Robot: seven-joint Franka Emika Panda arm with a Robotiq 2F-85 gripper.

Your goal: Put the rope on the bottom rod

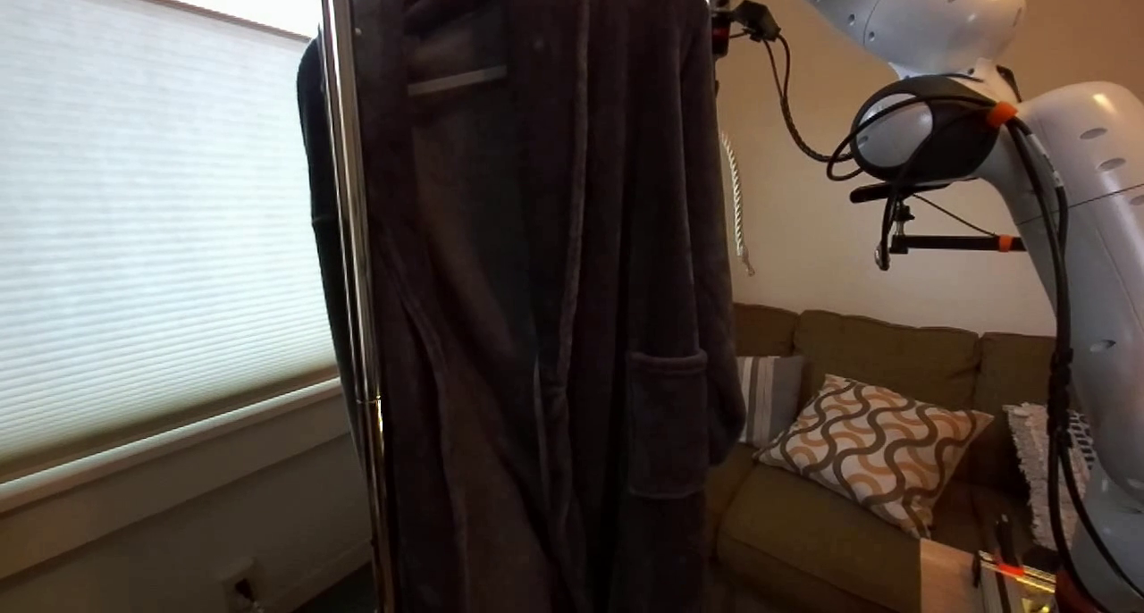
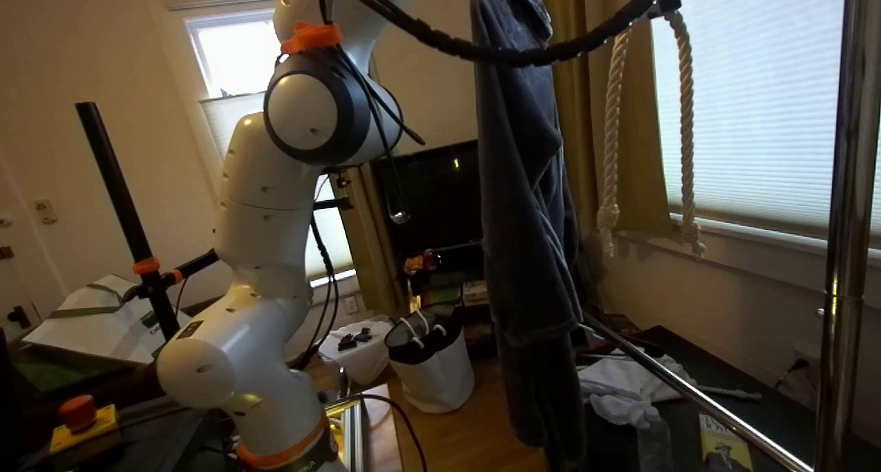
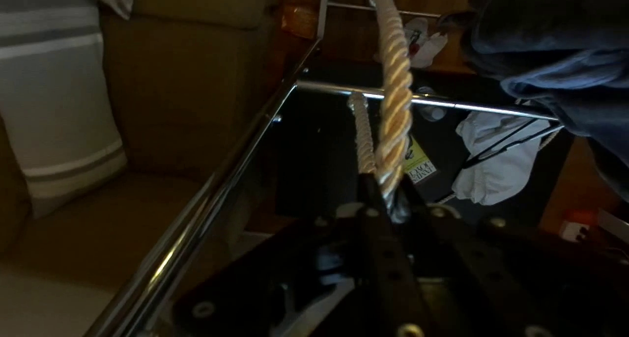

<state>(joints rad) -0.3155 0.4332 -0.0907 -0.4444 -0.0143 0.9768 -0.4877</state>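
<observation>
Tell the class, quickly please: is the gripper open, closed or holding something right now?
Gripper: closed, holding the rope, with both ends hanging down.

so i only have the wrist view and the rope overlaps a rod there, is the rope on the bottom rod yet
Observer: Not yet. In an exterior view both ends of the rope hang free in the air, above the bottom rod.
Operator: ok, anything that could snag on the way down
Observer: Possibly the black cable. In an exterior view it loops across in front of the robe; whether they touch, I cannot tell.
Operator: right, and how does the front of the robe hang
Observer: Open at the top: in an exterior view its inside shows between the two front edges.
</observation>
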